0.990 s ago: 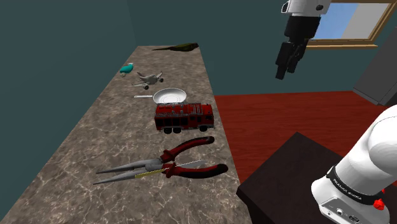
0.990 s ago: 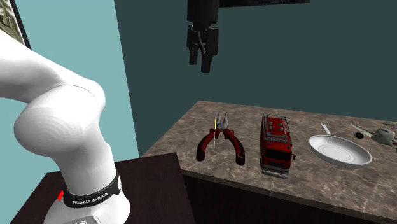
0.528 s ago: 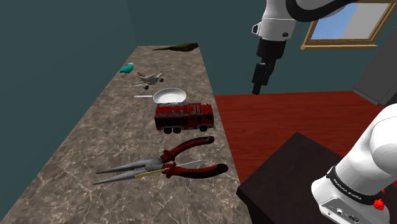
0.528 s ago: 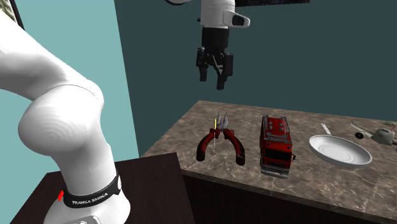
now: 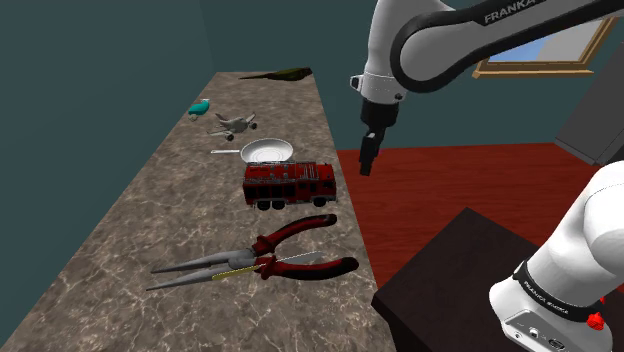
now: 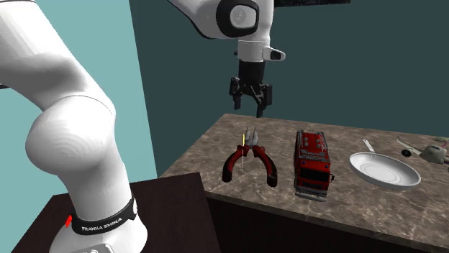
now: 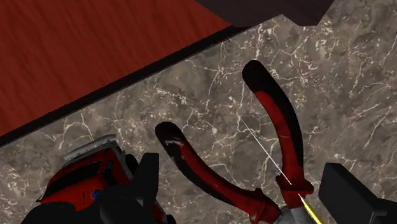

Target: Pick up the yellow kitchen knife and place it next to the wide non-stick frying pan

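- One hand [image 6: 250,110] hangs released, fingers apart and empty, at the upper middle of the second exterior view, above the desk [image 6: 279,140].
- Yellow-handled knife [image 5: 235,272] lies across the red pliers [image 5: 290,250], low in the shoulder view's middle.
- Red toy truck [image 5: 290,184] stands between pliers and white pan [image 5: 268,151].

White arm [image 5: 430,40] arched fwd, wrist [image 5: 380,88] vert., fingers [image 7: 146,181] pointing down, set apart
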